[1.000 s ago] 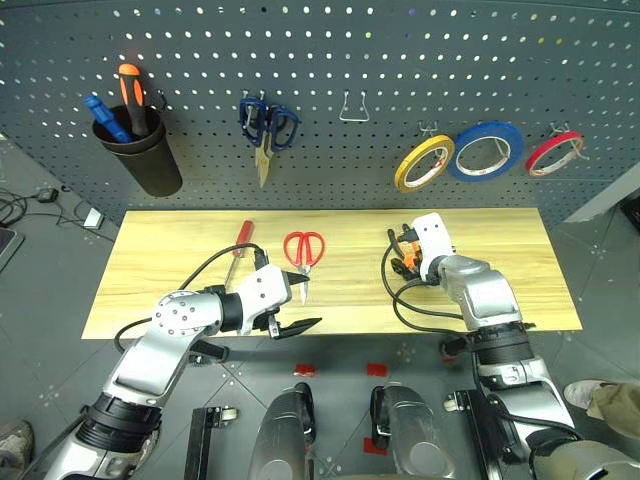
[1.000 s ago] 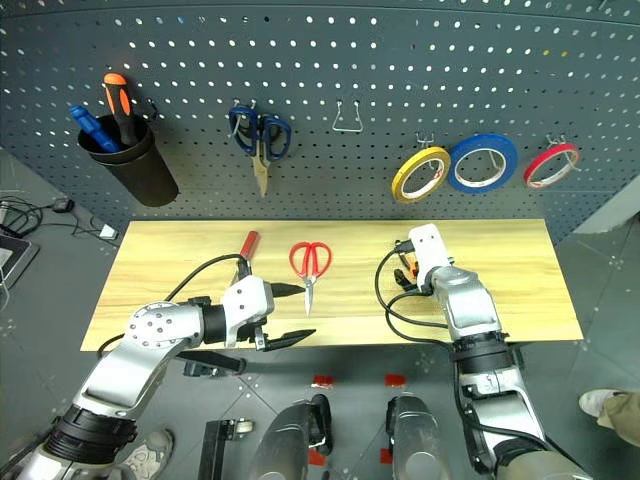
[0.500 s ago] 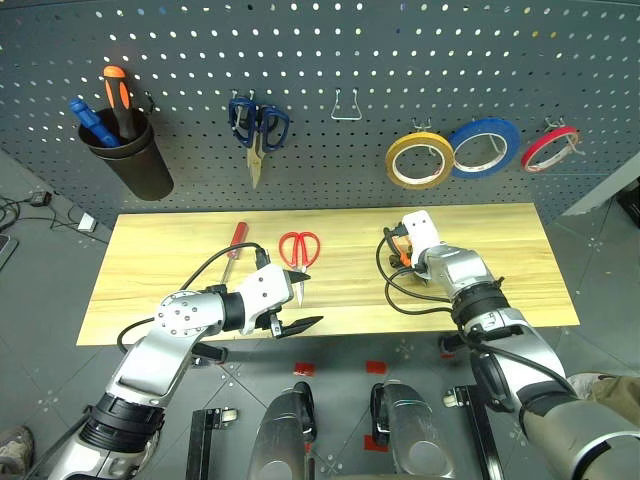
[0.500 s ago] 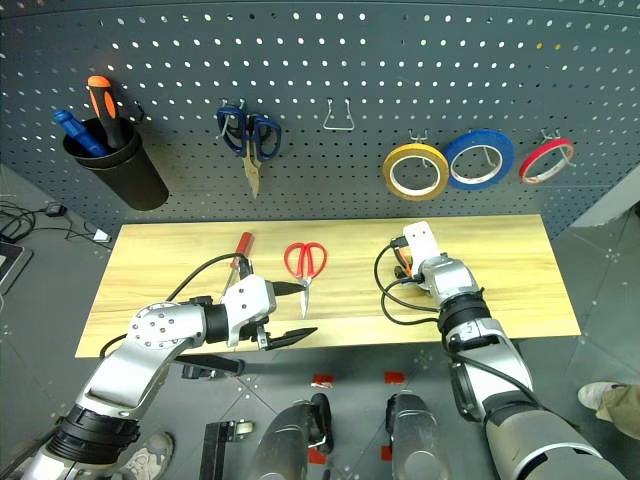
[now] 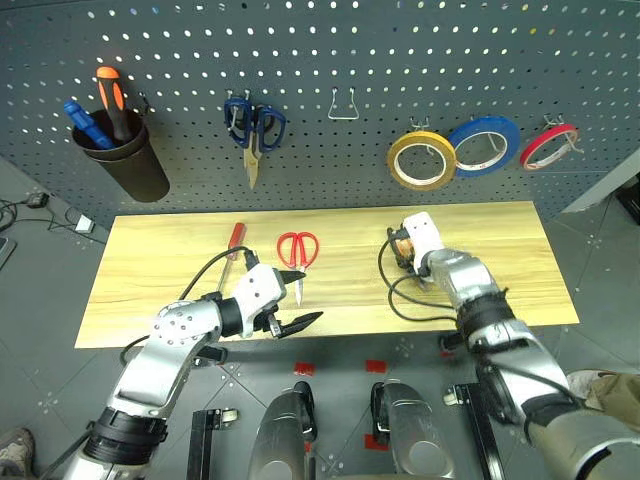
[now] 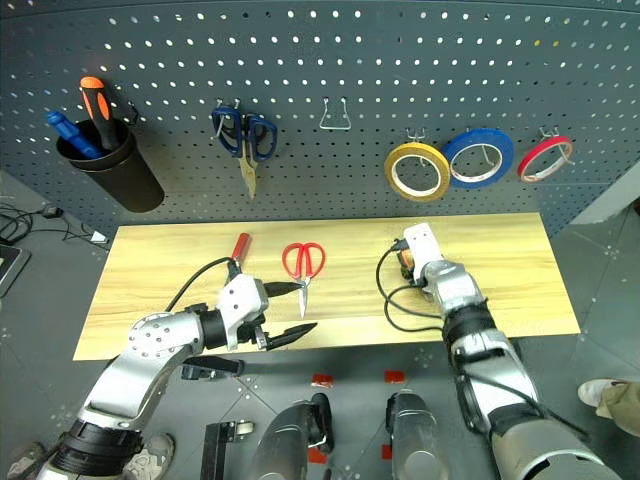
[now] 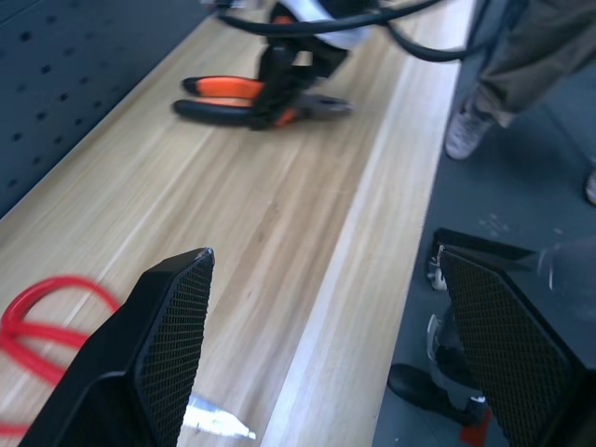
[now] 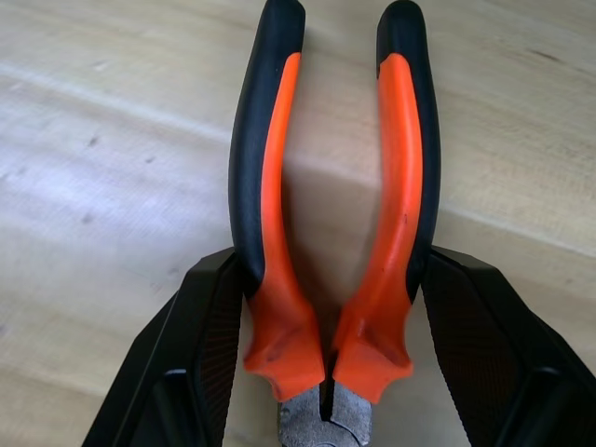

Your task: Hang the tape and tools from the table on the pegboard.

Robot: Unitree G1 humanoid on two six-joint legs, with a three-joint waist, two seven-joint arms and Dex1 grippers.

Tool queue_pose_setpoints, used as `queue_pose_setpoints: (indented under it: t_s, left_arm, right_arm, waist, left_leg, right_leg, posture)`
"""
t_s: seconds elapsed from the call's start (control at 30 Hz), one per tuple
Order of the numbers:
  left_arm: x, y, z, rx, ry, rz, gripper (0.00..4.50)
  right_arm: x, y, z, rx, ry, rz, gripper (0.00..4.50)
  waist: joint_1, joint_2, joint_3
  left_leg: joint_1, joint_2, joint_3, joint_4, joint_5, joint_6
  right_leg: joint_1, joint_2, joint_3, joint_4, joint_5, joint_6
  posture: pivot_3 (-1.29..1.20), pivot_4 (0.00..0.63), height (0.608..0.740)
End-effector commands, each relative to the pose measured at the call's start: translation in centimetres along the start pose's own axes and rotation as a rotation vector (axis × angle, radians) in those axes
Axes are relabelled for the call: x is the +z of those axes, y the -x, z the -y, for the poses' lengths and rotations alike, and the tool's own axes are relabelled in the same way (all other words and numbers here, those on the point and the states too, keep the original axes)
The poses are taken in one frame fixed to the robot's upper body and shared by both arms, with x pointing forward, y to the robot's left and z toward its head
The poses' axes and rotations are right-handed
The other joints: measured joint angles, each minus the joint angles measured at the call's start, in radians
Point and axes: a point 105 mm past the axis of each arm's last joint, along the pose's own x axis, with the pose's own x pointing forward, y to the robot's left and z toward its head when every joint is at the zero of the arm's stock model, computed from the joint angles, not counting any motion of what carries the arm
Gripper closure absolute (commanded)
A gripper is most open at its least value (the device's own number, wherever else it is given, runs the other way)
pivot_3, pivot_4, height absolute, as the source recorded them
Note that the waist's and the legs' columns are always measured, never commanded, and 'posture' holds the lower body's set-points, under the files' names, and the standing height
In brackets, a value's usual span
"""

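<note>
Right wrist view: right gripper (image 8: 326,363) has narrowed since a second ago; fingers (image 8: 200,354) now bracket pliers (image 8: 331,214) on table (image 5: 500,260), right of red scissors (image 5: 297,249). Grasp judged already made. Left gripper (image 5: 297,301) wide, empty.

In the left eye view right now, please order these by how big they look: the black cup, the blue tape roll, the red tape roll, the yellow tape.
1. Black cup, clearly the largest.
2. Blue tape roll and yellow tape: about alike, so I do not rank them.
3. Red tape roll, which looks smallest, partly because it hangs tilted.
</note>
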Motion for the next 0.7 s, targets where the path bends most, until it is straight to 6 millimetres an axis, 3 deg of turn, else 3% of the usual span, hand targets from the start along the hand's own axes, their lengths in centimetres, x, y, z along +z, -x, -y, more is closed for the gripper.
queue_pose_setpoints:
  t_s: [0.03,0.13,0.2,0.33,0.5,0.7]
  left_arm:
    - [2.1,1.9,-1.3,0.15,0.012,0.123,0.44]
    - [3.2,3.3,-3.5,0.364,0.055,0.228,0.44]
    - [3.7,3.8,-4.1,0.436,0.064,0.262,0.44]
    - [4.3,4.2,-4.6,0.497,0.083,0.282,0.44]
    - [5.6,3.9,-5.5,0.515,0.085,0.296,0.44]
    - [7.6,2.8,-7.3,0.541,0.066,0.293,0.44]
  right_arm:
    - [5.1,5.2,-3.6,0.079,0.07,0.295,1.89]
    - [8.1,10.3,-6.8,0.107,0.134,0.563,1.89]
    - [10.5,13.3,-8.8,0.116,0.134,0.725,1.89]
    - [16.8,18.1,-9.9,0.053,0.118,1.052,1.89]
    - [23.3,20.6,-9.7,-0.044,0.146,1.33,1.89]
    - [27.6,19.3,-9.0,-0.135,0.204,1.44,1.89]
  waist:
    - [-0.001,0.0,0.0]
    - [-0.002,0.0,0.0]
    - [-0.007,0.0,0.0]
    - [-0.008,-0.001,-0.001]
    - [0.0,-0.004,-0.002]
    - [0.001,-0.007,-0.004]
  left_leg:
    - [-0.001,0.0,0.0,0.0,0.0,0.0]
    - [-0.002,0.001,0.001,0.0,-0.001,-0.001]
    - [-0.002,0.002,0.001,0.001,-0.001,0.0]
    - [-0.001,0.006,0.001,0.001,-0.001,-0.001]
    - [-0.001,0.008,0.001,0.003,0.001,-0.003]
    - [-0.001,0.009,0.002,0.002,0.002,-0.004]
  right_leg:
    - [-0.001,0.0,0.0,0.0,0.0,0.0]
    - [-0.003,0.0,0.002,0.0,0.0,0.001]
    - [-0.003,0.002,0.003,0.001,0.0,0.001]
    - [-0.003,0.007,0.003,0.0,0.0,0.004]
    - [-0.003,0.01,0.004,0.001,0.002,0.0]
    - [-0.003,0.011,0.004,0.0,0.004,-0.003]
  posture:
    - [-0.2,0.3,0.74]
    - [-0.2,0.296,0.74]
    - [-0.2,0.293,0.74]
    - [-0.19,0.289,0.74]
    - [-0.17,0.28,0.74]
    - [-0.14,0.272,0.74]
